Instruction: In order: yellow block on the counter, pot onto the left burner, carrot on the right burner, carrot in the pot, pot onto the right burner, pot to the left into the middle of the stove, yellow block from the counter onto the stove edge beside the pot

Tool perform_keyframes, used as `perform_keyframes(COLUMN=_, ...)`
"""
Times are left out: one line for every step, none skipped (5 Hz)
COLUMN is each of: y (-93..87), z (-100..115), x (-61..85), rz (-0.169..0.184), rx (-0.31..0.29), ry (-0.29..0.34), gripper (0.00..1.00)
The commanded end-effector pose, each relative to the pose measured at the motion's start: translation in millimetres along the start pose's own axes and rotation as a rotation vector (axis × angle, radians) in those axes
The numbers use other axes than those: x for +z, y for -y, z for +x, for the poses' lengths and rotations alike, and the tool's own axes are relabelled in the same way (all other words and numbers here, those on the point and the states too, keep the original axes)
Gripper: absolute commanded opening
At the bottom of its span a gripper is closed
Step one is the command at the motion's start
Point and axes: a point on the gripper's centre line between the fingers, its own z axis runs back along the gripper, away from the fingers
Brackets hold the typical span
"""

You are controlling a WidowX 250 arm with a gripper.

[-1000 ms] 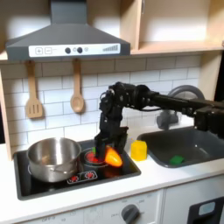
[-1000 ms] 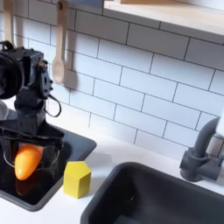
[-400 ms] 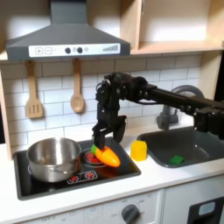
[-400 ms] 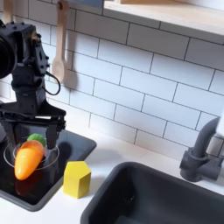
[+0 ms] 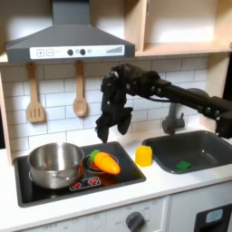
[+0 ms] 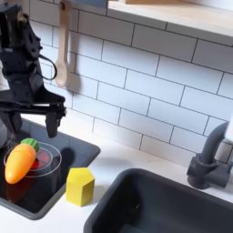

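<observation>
Just let go of the carrot (image 5: pixel 106 162). A second ago low over the burner with the carrot between the fingers; now lifted up, well above it, with the pincer (image 5: pixel 112 123) wide open and holding nothing. Same story in the second exterior view: pincer (image 6: pixel 33 108) up and open, carrot (image 6: pixel 20 159) lying flat right below it on the red ring, green end pointing toward the wall.

Carrot now resting on the stove (image 5: pixel 127 173), on the burner just under the pincer, free and not touched. So the "carrot on the burner" step looks done.

Pot (image 5: pixel 54 162) sitting on the other burner, below the pincer and off toward the first exterior view's left, close beside the carrot. Looks empty inside, as far as can be seen.

Block (image 5: pixel 143 155) standing on the white counter (image 5: pixel 172 187), below the pincer and off toward the first exterior view's right, just past the stove edge; also plain in the second exterior view (image 6: pixel 79 186).

Next job, most likely: come back down, pinch the carrot again, and drop it in the pot.
</observation>
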Motion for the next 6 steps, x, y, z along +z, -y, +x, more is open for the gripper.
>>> perform_keyframes(y=1.9, z=-27, x=23.6, rz=-0.001, rx=-0.072, ry=-0.004, gripper=1.00)
perform_keyframes(y=-4.9, z=-46, x=27.9, rz=-0.004, rx=-0.106, ry=-0.024, gripper=1.00)
perform_keyframes(y=-14.5, z=-56, x=26.4, rz=0.006, rx=-0.128, ry=-0.032, gripper=1.00)
perform_keyframes(y=-16.5, z=-68, x=26.0, rz=-0.003, rx=-0.149, ry=-0.053, gripper=1.00)
perform_keyframes(y=-14.7, z=-84, x=30.3, rz=-0.011, rx=-0.196, ry=-0.063, gripper=1.00)
perform_keyframes(y=-17.0, z=-95, x=34.6, rz=-0.009, rx=-0.217, ry=-0.058, gripper=1.00)
